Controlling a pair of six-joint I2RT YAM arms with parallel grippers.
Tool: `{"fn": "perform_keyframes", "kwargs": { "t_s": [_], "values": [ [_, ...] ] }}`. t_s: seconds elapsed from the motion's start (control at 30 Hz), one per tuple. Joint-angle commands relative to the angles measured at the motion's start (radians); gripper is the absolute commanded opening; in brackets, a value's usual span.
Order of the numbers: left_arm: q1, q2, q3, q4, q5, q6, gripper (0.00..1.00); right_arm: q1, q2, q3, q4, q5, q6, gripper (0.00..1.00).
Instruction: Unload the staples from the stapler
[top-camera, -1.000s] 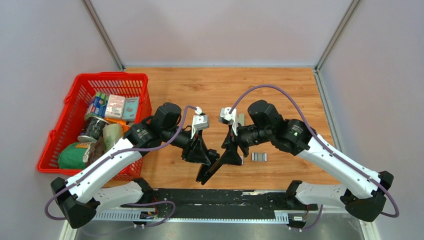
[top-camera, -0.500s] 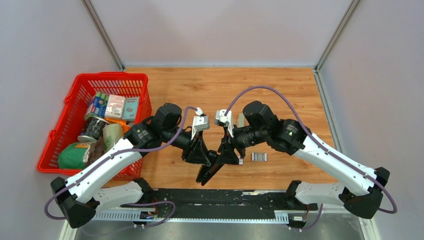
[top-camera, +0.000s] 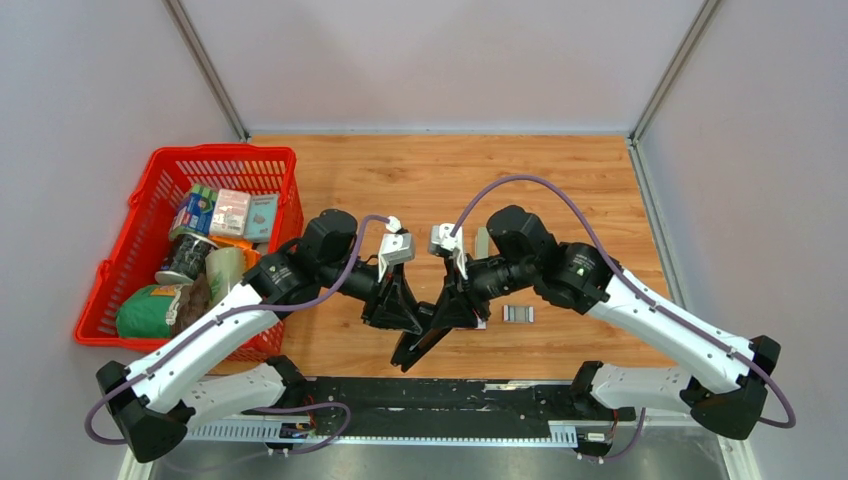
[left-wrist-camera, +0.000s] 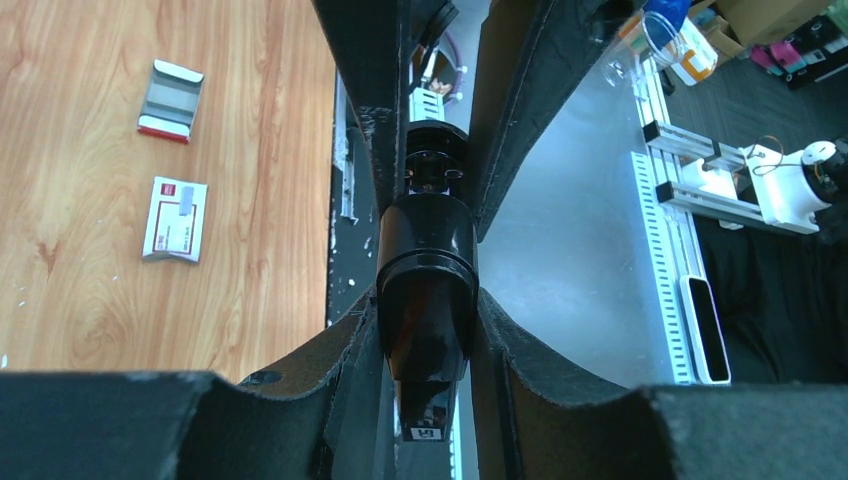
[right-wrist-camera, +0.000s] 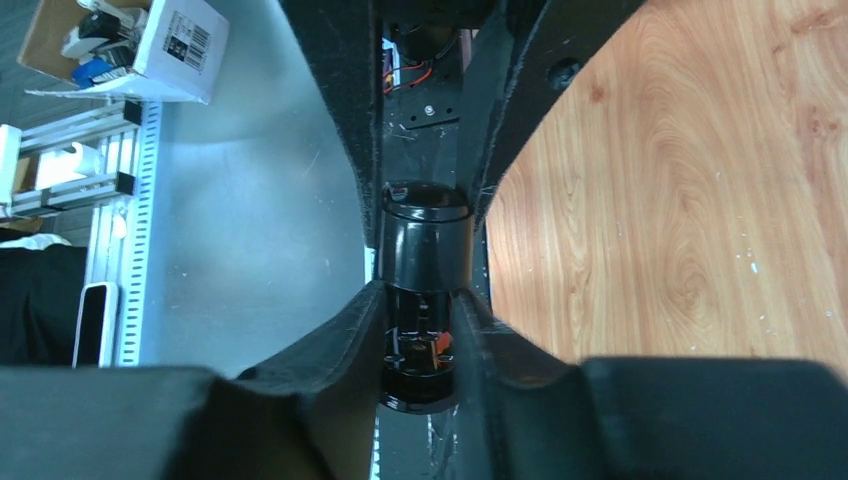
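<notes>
"Top external view first: where are the staples?" asks Mara.

"The thin silver-grey metal staples (top-camera: 517, 313) lie flat on the light-brown wooden table (top-camera: 560, 190)," says Joon. "They are short strips side by side with a red edge along one end, just to the right of the two grippers and apart from them. The left wrist view shows them too. The small red-and-white printed cardboard box (left-wrist-camera: 175, 218) lies near them on the wood, not touching."

"And the stapler?"

"The long black plastic stapler (top-camera: 412, 350) is held tilted over the near part of the table, between the arms, one end low toward the bases. Whether any staples sit inside it cannot be told."

"What holds it?"

"The left arm. The left gripper (left-wrist-camera: 425, 305) is clenched on it, its dark fingers pressing the rounded black body from both sides. The right gripper (right-wrist-camera: 420, 295) reaches in from the opposite side. In the right wrist view its fingers are still closing around the body's two flanks, so it does not grasp the stapler yet. The two grippers nearly meet tip to tip."

"Anything farther out?"

"A red plastic mesh basket (top-camera: 150, 190) stands at the table's left edge, well apart from the stapler. It is packed with cans, small cartons and a green bag."
</notes>
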Motion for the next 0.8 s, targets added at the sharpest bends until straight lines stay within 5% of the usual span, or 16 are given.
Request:
{"fn": "perform_keyframes", "kwargs": {
  "t_s": [0.0,0.2,0.77],
  "values": [
    [-0.004,-0.033,0.004,0.153,0.072,-0.052,0.00,0.007,-0.039,-0.023,0.041,-0.026,0.005,0.22],
    [-0.004,-0.067,-0.016,0.259,0.029,-0.112,0.00,0.008,-0.080,-0.075,0.079,-0.012,0.024,0.00],
    [-0.004,-0.148,-0.039,0.476,-0.212,-0.207,0.00,0.007,-0.195,-0.264,0.228,-0.017,0.168,0.00]
  ]
}}
